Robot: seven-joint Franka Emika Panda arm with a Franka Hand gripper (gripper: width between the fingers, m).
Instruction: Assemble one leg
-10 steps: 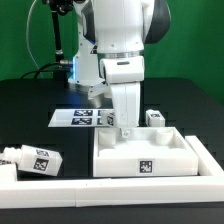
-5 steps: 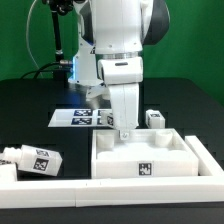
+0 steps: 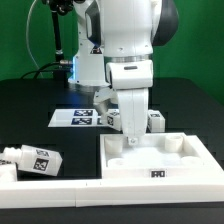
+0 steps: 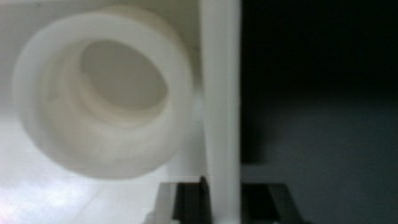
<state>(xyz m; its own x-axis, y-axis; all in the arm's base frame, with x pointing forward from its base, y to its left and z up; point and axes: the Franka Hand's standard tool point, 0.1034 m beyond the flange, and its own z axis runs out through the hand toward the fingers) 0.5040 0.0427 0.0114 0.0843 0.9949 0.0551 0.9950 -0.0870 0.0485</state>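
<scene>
My gripper (image 3: pixel 131 139) is shut on the back wall of the large white tray-like tabletop (image 3: pixel 185 160). In the wrist view that thin wall (image 4: pixel 217 110) runs between my dark fingers (image 4: pixel 183 203), with a round socket (image 4: pixel 103 100) of the tabletop beside it. A small white tagged leg (image 3: pixel 155 121) stands just behind the tabletop, on the exterior view's right of my gripper. Another small tagged white piece (image 3: pixel 113 118) shows on the other side of the gripper, partly hidden by it.
The marker board (image 3: pixel 76 118) lies behind the tabletop toward the exterior view's left. A longer white tagged piece (image 3: pixel 35 160) lies at the front left. A white bar (image 3: pixel 50 190) runs along the front edge. The table is black.
The tabletop has slid toward the exterior view's right and a little nearer the camera. My gripper moved with it, still on the back wall.
</scene>
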